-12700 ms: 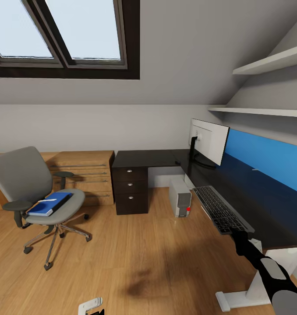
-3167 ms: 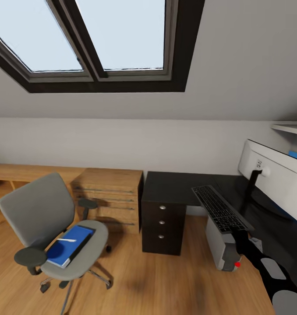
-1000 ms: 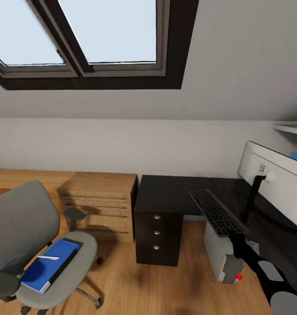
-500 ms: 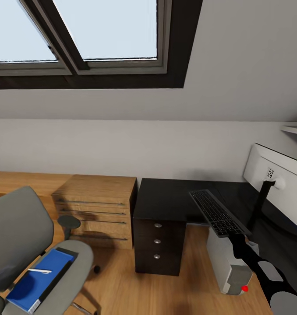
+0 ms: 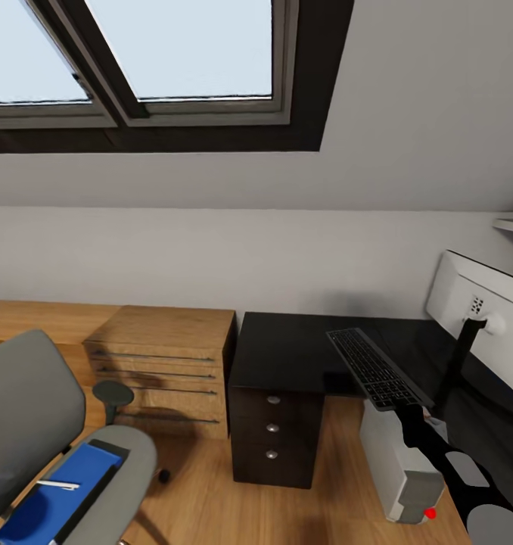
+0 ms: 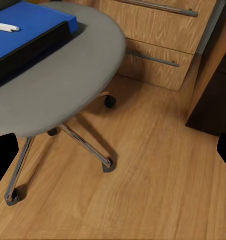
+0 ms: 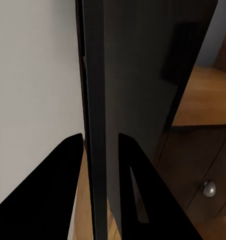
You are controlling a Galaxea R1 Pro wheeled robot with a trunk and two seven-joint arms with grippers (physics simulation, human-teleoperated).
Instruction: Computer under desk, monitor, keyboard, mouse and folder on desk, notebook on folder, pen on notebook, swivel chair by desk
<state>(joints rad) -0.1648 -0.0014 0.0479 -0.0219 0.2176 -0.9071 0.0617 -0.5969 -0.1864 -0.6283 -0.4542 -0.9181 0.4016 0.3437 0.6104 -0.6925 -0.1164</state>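
Your right arm (image 5: 457, 473) is glossy black with pale grey oval panels, ending in a rounded grey segment just beside the desk (image 5: 302, 344). Its gripper's fingers (image 7: 48, 185) are flat, matte black, tapering blades.

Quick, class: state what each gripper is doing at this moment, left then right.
Left gripper: cannot be told.
Right gripper: shut on the keyboard, held in the air above the desk.

Right end effector (image 7: 100, 165) apparently clamped, arm (image 5: 461, 473) extended forward.

Soft skylight daylight, faint shadows
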